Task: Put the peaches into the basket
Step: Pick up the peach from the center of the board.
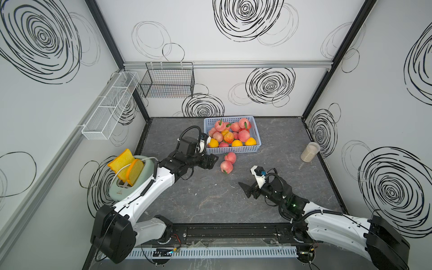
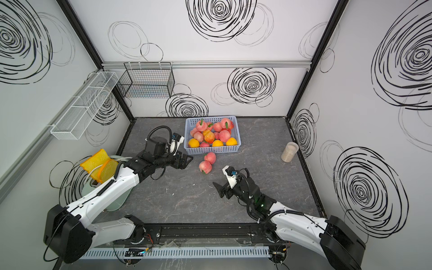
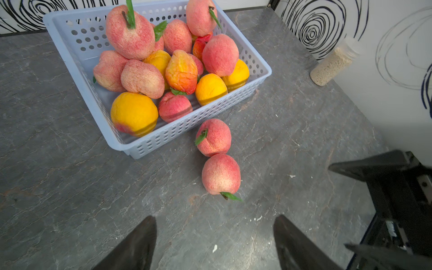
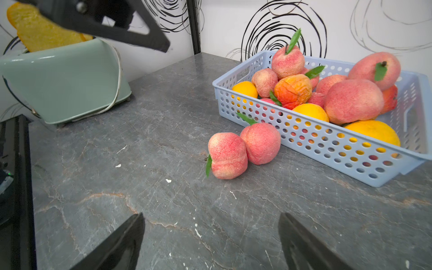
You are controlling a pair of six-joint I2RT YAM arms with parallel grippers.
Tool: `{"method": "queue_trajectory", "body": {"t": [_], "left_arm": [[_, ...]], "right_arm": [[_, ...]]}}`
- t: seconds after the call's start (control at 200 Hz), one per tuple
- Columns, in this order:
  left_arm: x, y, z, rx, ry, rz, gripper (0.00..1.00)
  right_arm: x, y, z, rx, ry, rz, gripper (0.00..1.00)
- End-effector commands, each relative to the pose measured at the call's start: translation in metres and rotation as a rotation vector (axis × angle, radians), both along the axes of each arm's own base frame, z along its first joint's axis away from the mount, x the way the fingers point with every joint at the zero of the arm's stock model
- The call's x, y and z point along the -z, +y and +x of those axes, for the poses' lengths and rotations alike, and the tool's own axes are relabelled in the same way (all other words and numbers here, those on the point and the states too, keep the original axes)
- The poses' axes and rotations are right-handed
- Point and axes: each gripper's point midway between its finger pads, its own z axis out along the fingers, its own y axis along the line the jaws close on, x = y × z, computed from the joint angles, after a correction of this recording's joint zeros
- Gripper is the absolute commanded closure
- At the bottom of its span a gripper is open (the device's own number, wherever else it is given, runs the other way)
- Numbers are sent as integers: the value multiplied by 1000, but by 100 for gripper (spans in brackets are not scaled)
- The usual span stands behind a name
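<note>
Left gripper (image 1: 214, 161) between toaster (image 1: 118, 195) and basket (image 1: 230, 149)

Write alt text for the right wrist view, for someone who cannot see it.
Two pink peaches lie side by side on the grey table beside a light blue basket heaped with more. The right gripper, fingers open and empty, points toward them; a green toaster stands beyond.
</note>
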Motion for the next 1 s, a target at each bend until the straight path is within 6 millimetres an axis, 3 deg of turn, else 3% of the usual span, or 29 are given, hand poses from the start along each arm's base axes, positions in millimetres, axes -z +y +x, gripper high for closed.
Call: {"method": "queue_trajectory", "body": {"t": [0.0, 0.165, 0.29, 0.475, 0.75, 0.995], "left_arm": [[-5, -3, -19, 83, -29, 1, 16], [-8, -12, -47, 193, -30, 0, 15], [-12, -21, -62, 242, -47, -4, 13], [-22, -35, -76, 306, -51, -46, 13], [-29, -32, -82, 325, -85, -42, 13], [-30, -32, -84, 333, -87, -43, 13]], "right_arm": [[6, -6, 8, 60, 156, 72, 7], [18, -21, 29, 142, 362, 172, 6], [22, -20, 45, 174, 438, 206, 7], [38, 2, 61, 155, 551, 193, 6], [54, 43, 78, 100, 703, 287, 8], [76, 70, 88, 121, 777, 249, 1]]}}
